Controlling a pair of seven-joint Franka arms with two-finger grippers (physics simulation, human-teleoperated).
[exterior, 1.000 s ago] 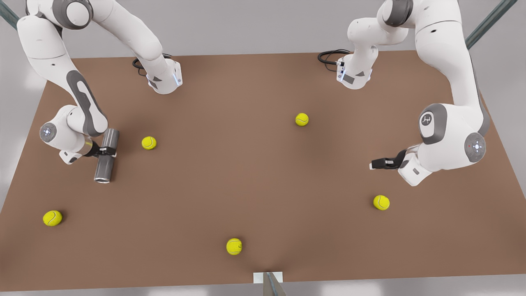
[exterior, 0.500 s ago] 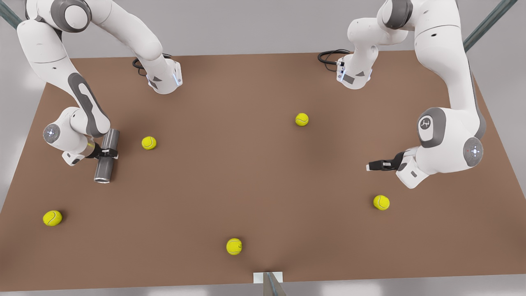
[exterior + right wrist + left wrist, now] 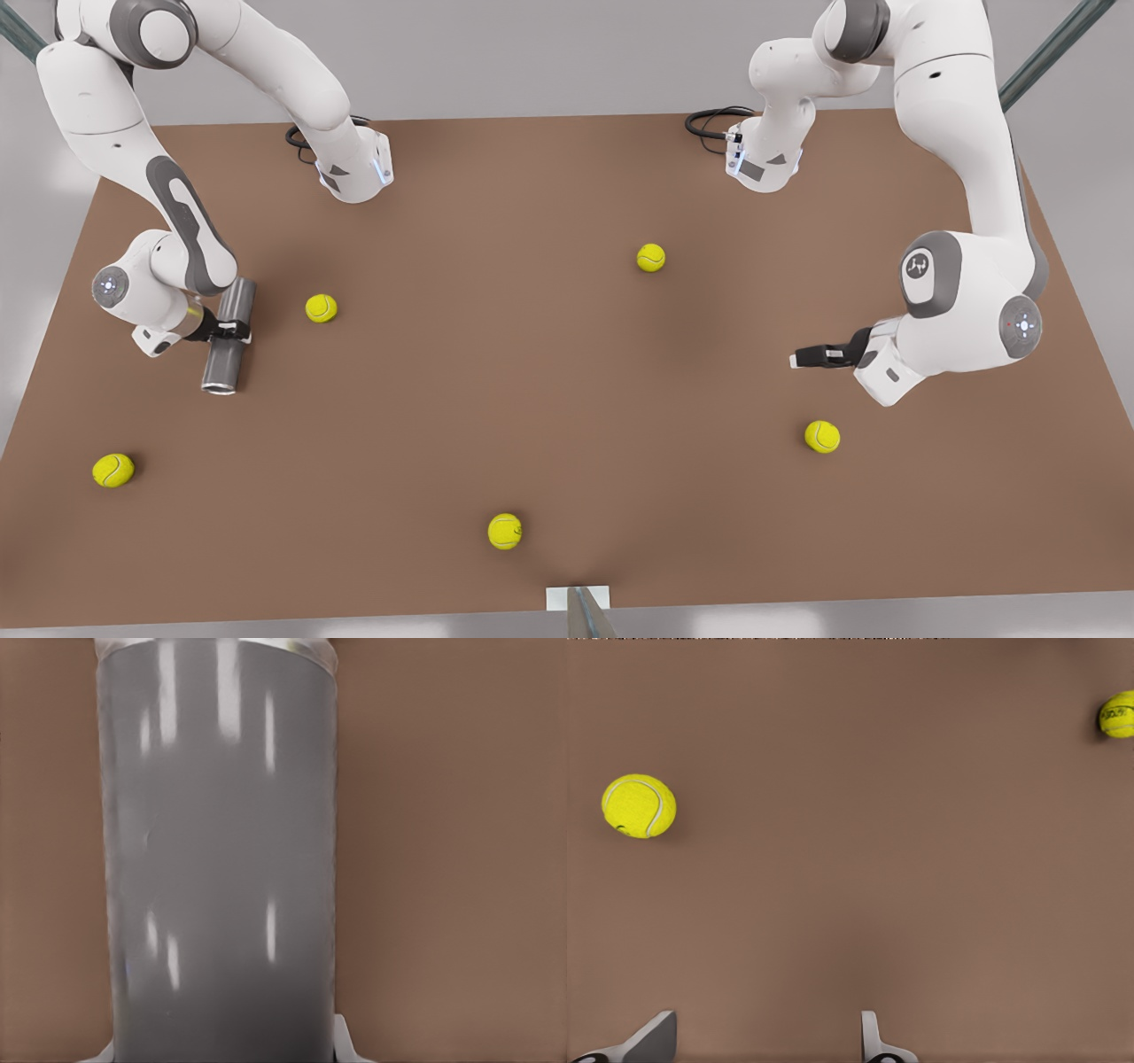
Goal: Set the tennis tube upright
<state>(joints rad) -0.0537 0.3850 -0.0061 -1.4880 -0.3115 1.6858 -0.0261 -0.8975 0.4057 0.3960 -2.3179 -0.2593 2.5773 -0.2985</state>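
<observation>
High front camera over the brown table (image 3: 567, 399); both wrist cameras close above that same tabletop.

The right pincer (image 3: 232, 330), at the front view's left, is clamping the tennis tube (image 3: 227, 335) mid-length. The left pincer (image 3: 802, 357) is hovering open opposite, pointing sideways.

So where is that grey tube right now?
The tennis tube lies on the table at the front view's left, clamped by the right gripper, with a tennis ball just beside it.
</observation>
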